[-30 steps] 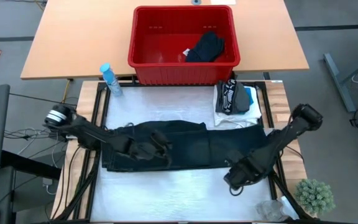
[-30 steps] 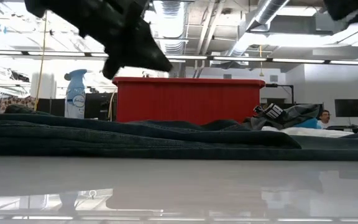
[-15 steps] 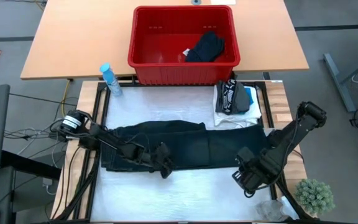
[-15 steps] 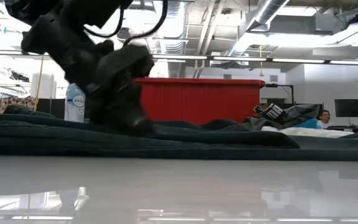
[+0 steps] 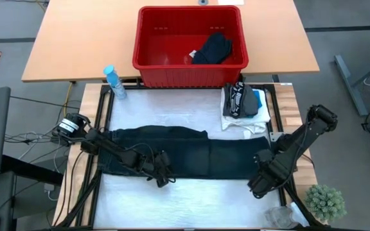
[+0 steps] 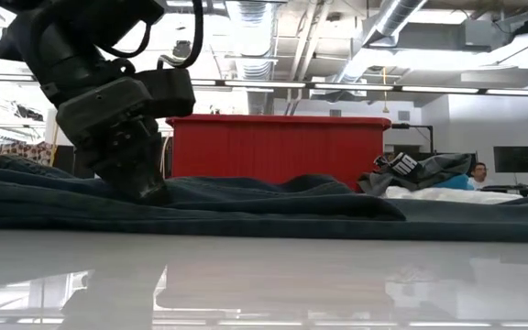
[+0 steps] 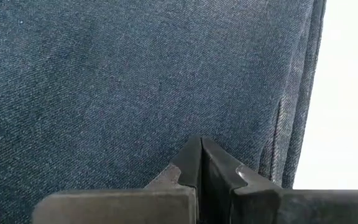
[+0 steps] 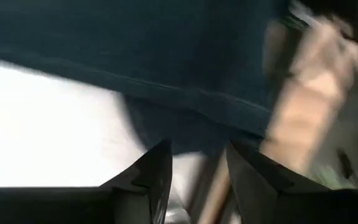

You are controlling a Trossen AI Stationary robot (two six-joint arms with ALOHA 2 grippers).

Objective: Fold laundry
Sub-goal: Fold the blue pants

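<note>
Surface: white mat on a wooden table, ceiling pipes and lights beyond.
Basket: one, red, behind the mat; holds one dark garment.
Pile: a small stack of garments, at the mat's right rear corner.
Trousers: one pair, dark, flat across the mat.
Bottle: one, beside the basket.
Left gripper: fingers pressed together, tip down on the trousers' near edge.
Right gripper: fingers spread, empty, raised near the trousers' right end.

basket: red, on the wooden bench
spray bottle: beside basket
plant: near corner
</note>
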